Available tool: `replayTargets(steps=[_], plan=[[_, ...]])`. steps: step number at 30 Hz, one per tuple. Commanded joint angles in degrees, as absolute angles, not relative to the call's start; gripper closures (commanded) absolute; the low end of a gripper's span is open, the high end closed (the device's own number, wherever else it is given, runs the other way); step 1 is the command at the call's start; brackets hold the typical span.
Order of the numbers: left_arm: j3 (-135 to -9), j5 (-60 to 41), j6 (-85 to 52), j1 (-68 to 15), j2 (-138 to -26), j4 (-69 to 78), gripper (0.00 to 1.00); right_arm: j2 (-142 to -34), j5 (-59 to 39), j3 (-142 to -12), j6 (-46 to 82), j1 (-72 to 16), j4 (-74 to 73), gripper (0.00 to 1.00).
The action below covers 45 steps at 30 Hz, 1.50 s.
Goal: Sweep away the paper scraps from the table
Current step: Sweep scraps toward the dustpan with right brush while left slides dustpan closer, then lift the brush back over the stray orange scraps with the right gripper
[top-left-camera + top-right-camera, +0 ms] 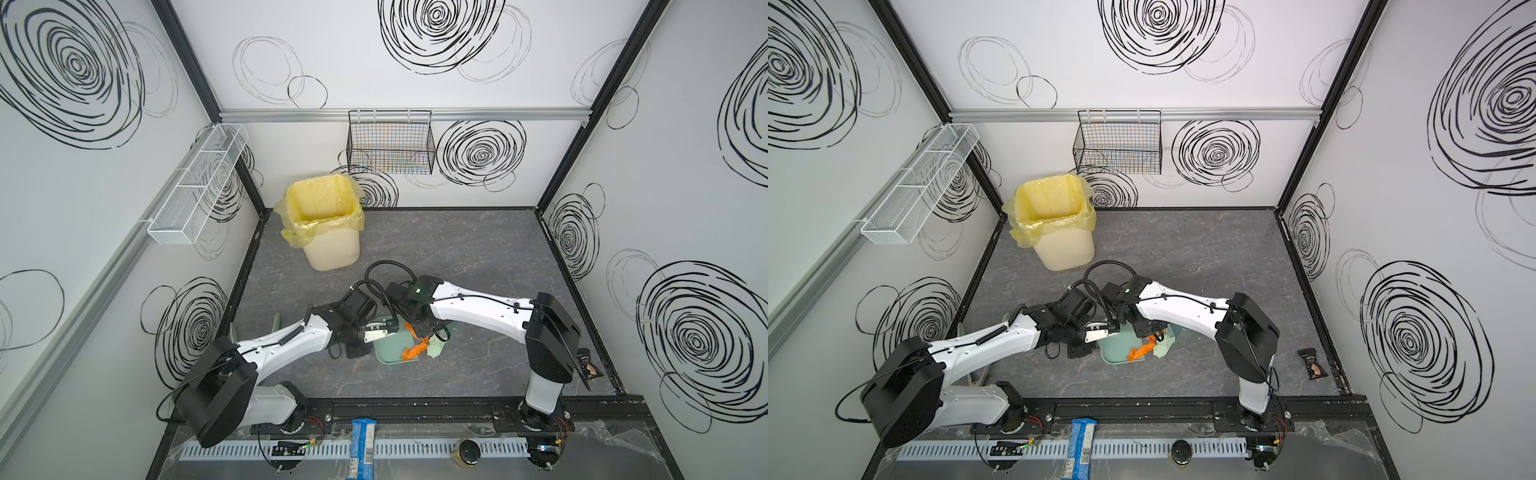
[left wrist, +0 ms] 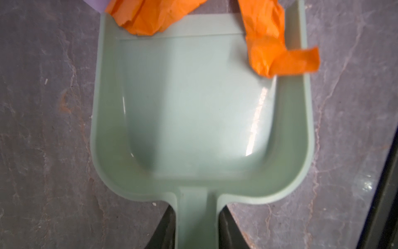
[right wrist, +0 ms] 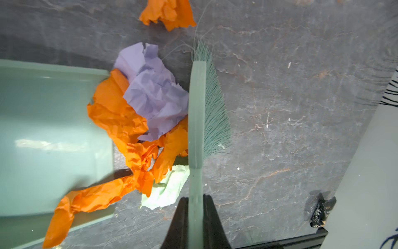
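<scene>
Right gripper (image 3: 195,201) is pinching the thin handle of the mint-green plastic brush (image 3: 196,107). Left gripper (image 2: 196,215) is pinching the handle of the mint-green plastic dustpan (image 2: 193,112), which lies flat on the dark grey table with pale veins (image 3: 280,107).

The crumpled paper scraps (image 3: 120,127), orange, lilac and pale green, sit in a heap between the brush and the open mouth of the dustpan. Some orange paper lies over the dustpan's front lip. A lone orange scrap (image 3: 170,13) lies apart on the table, past the tip of the brush.

I think these scraps are very light and soft. They look easy to push, but they may roll, pop over the brush or slip off to one side. Pinching them one by one would be slow and fiddly. It seems better to hold the brush by its handle and push from behind the heap, with the bristles low on the table, while the dustpan is held still.
</scene>
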<state>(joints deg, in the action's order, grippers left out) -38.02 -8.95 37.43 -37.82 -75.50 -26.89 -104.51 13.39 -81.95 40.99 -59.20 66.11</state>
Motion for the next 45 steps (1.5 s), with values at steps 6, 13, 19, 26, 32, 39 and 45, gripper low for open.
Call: replayTargets(steps=[6,13,19,26,32,39,45], plan=[[-39.59,-8.51,35.85,-37.97,-77.43,-24.35,1.00,-102.45,1.81,-85.02,40.64,-60.47,60.05,1.00],[-39.92,-9.66,35.43,-37.36,-78.39,-23.20,1.00,-100.01,-1.30,-85.76,39.69,-60.03,58.51,1.00],[-39.55,-10.52,35.68,-36.54,-78.84,-22.66,1.00,-95.63,-0.30,-85.91,39.79,-57.57,59.78,1.00],[-39.46,-12.82,36.01,-34.15,-79.45,-21.71,1.00,-90.31,-1.82,-85.46,39.10,-54.44,59.52,1.00],[-39.56,-13.49,36.21,-32.98,-79.12,-21.44,1.00,-88.63,-0.38,-85.02,39.05,-52.45,61.83,1.00],[-39.47,-15.42,36.64,-30.55,-77.78,-21.33,1.00,-88.93,5.16,-85.63,38.05,-48.89,65.74,1.00],[-39.46,-16.03,37.61,-27.78,-77.89,-21.34,1.00,-93.03,9.33,-91.80,33.02,-44.28,68.09,1.00]])
